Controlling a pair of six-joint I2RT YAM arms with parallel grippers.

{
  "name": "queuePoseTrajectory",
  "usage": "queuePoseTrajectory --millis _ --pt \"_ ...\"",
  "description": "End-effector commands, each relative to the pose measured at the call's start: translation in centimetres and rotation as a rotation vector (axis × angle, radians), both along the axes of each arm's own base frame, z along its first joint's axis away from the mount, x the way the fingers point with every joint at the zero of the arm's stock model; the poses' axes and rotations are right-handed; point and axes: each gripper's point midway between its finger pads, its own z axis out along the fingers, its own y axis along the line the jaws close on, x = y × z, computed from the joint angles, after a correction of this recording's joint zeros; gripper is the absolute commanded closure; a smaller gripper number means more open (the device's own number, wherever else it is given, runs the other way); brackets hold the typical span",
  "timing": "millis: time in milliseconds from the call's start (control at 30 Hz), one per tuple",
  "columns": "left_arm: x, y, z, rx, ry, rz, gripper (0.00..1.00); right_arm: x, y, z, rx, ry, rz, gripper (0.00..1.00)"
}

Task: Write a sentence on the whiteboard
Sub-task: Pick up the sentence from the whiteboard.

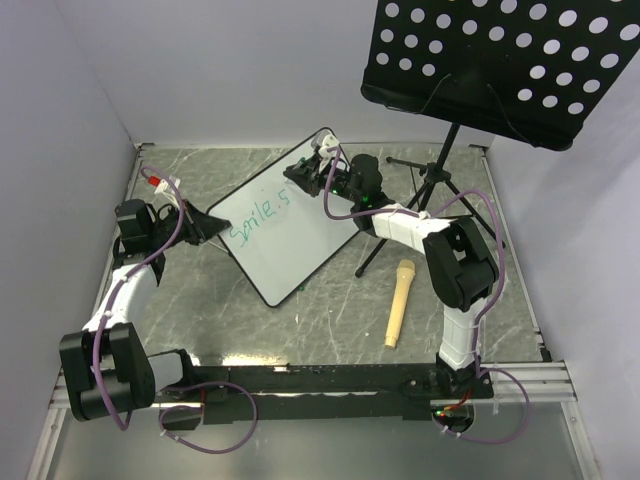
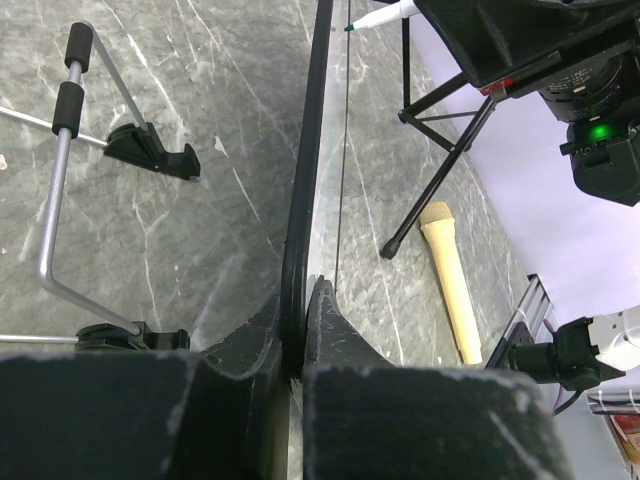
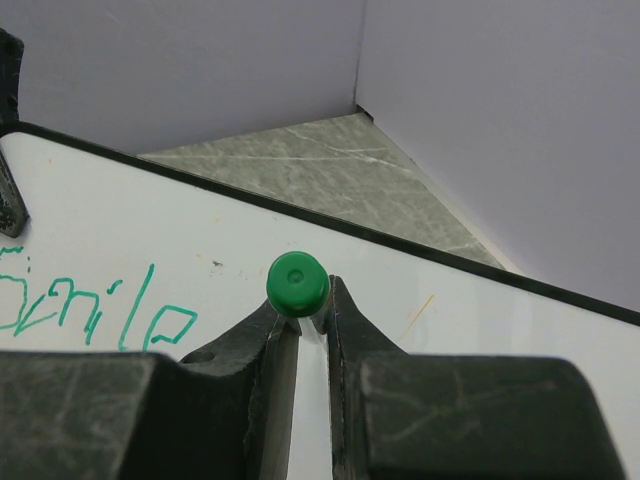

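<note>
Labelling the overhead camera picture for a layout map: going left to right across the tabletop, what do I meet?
Black left gripper → the large white rectangular black-framed whiteboard it clamps → beige microphone-shaped stick.

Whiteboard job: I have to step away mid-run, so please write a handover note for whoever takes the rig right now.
Left gripper: shut on the black frame of the whiteboard at its left corner, steadying it.
Right gripper: shut on the green marker, held over the far part of the board.
Done: the sentence so far reads "Smile" in teal, plus the start of a next word.
Left: the remaining words. Probably best to keep both grips as they are.
</note>
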Motion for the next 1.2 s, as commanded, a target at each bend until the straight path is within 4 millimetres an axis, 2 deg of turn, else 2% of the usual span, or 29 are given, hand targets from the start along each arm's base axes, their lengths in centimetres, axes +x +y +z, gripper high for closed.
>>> queuePoseTrajectory --millis 0,1167 --pt "1.0 1.6 -3.5 0.221 -0.082 0.018 0.99 0.4 0.4 1.8 0.028 -0.048 0.017 1.00" --pt "0.9 1.5 -3.3 0.219 -0.090 0.014 0.99 -0.3 1.0 0.1 0.004 -0.020 0.039 1.00"
